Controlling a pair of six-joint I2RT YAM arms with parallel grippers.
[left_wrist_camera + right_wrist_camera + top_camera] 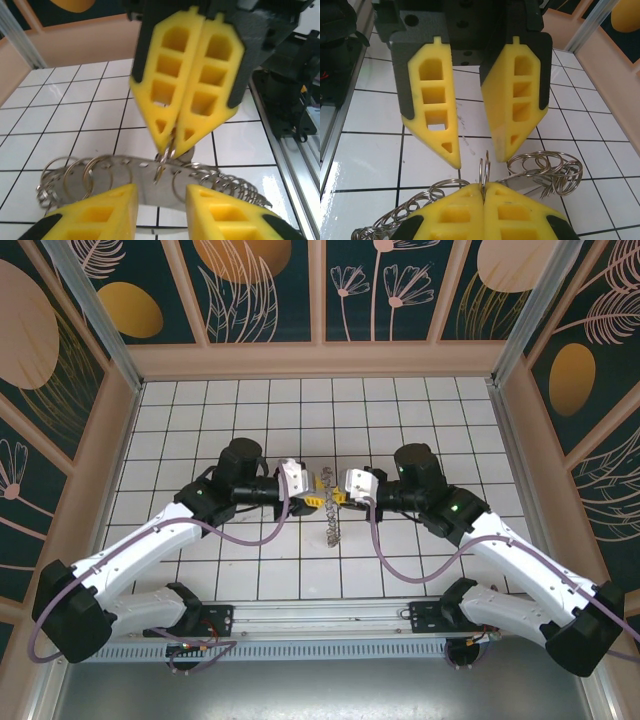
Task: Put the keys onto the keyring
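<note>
Fingers of the right gripper (483, 187) clamp an upright keyring (484, 171). Left gripper (161, 189) is released, jaws apart, facing it.

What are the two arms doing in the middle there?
The right gripper has its yellow fingers shut on a small silvery wire split ring, which stands upright between them. That ring appears to hang from a flat silvery metal strip that carries many similar rings along its length. The left gripper faces it tip to tip, fingers parted, holding nothing.
</note>
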